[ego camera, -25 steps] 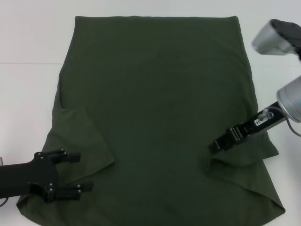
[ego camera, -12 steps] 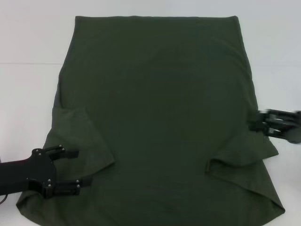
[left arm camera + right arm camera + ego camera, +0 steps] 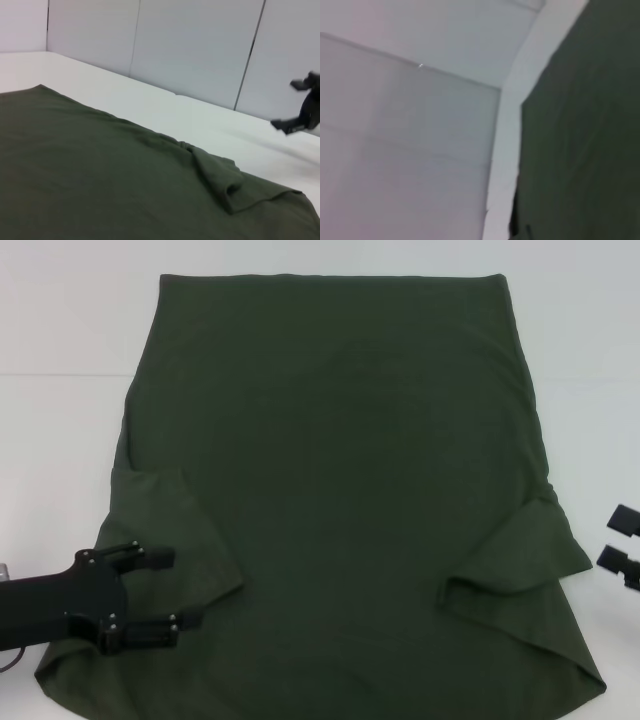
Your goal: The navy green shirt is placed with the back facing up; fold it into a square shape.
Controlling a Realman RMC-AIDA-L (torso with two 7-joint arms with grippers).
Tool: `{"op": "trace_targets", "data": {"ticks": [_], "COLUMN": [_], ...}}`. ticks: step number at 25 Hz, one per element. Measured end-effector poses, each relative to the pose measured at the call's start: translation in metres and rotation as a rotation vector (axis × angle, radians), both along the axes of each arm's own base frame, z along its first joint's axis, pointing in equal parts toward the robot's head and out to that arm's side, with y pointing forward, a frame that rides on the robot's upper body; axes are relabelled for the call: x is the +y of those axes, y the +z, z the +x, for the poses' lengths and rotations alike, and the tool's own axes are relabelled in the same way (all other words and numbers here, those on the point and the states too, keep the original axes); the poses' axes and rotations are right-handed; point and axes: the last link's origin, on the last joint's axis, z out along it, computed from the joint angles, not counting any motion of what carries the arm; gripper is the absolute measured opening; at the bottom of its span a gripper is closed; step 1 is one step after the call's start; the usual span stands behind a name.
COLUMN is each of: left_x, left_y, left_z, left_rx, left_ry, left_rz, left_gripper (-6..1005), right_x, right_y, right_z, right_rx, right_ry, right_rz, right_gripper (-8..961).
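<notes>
The navy green shirt (image 3: 335, 490) is being seen spread flat on the white tabletop (image 3: 60, 330), both sleeves folded inward. The left tool (image 3: 160, 595) is being held released over the left sleeve; the right tool (image 3: 618, 538) is being held released beside the shirt's right edge

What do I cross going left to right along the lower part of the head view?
Left gripper over the folded-in left sleeve → flat body of the navy green shirt → folded-in right sleeve → bare table → right gripper.
</notes>
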Motion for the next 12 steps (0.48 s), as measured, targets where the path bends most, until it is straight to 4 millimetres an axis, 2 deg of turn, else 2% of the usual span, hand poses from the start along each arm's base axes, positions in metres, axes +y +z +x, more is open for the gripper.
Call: {"op": "trace_targets", "data": {"ticks": [5,12], "left_x": [0.001,0.001], "left_y": [0.0,0.001], "left_z": [0.002,0.003], "left_rx": [-0.022,-0.032], "left_ry": [-0.003,-0.003], "left_rz": [0.014,0.026], "left_gripper": [887,887], "right_x": [-0.007,-0.004], "right_y": [-0.008,-0.005], "right_z": [0.018,0.032], "right_rx": [-0.009,-0.012], "right_ry": [-0.126,-0.246], "right_rz": [-0.002,-0.019], "right_gripper": [948,945]}}
